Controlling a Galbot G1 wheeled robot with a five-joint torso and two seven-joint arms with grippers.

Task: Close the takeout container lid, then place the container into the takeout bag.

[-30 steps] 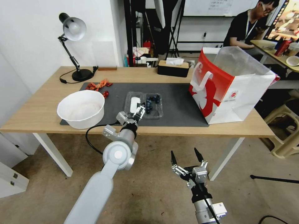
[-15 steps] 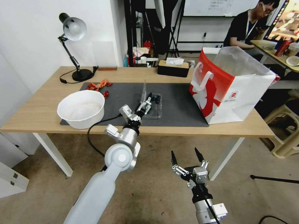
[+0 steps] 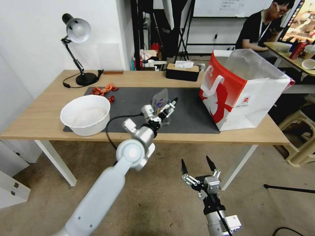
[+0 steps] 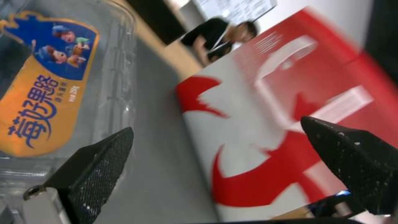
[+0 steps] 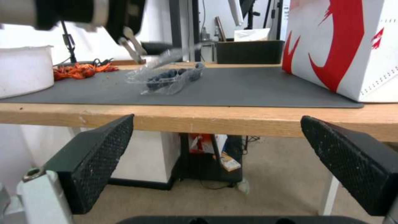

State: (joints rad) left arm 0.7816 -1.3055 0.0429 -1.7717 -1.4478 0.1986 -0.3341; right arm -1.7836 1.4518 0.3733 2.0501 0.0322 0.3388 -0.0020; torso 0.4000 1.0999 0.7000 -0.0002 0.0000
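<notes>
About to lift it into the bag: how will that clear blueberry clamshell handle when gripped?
The takeout container looks thin, so likely light and flexible; squeezing may buckle it. Its lid stands half-open beside the open left gripper, so the loose blueberries could roll out if tipped.

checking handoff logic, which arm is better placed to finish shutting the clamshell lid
Left. The left gripper is open right at the raised lid of the takeout container on the mat. The right gripper hangs open below the table edge, well short of it.
</notes>
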